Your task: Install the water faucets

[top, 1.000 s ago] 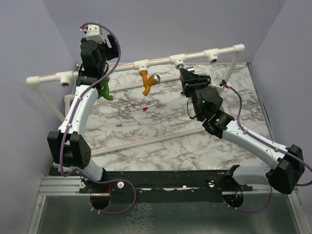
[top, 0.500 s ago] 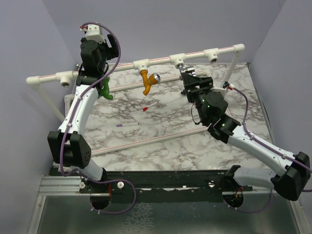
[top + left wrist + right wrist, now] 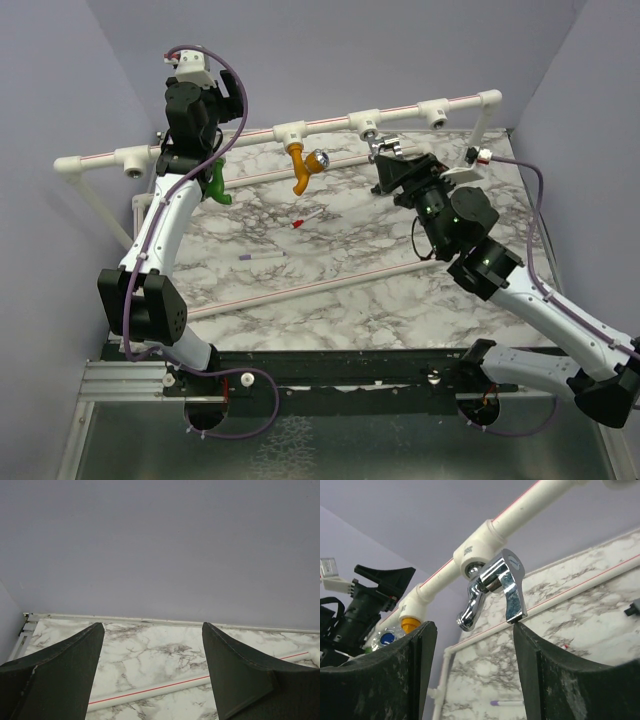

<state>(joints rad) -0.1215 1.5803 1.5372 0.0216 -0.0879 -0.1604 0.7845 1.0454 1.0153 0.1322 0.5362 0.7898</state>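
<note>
Faucet of grey metal is seated in a tee joint at 1 o'clock of the table, its long axis hanging and its spout pointed down to 7 o'clock. The right gripper has been drawn back from it since a second ago; the jaws are apart, nothing held. Its lever is seen best in the wrist view. The left gripper is opened wide, empty.

Back wall: plain lavender panel, matte, evenly lit.
Left wall, right wall: same lavender, meeting the back wall at the table's far corners.
Table: white marble-pattern top with grey veining, walled on three sides.
Aluminium rail: slotted, along the table's near-left edge.
Floor plate: dull grey metal below the near edge.
Light: soft, diffuse, with faint shadows only.
</note>
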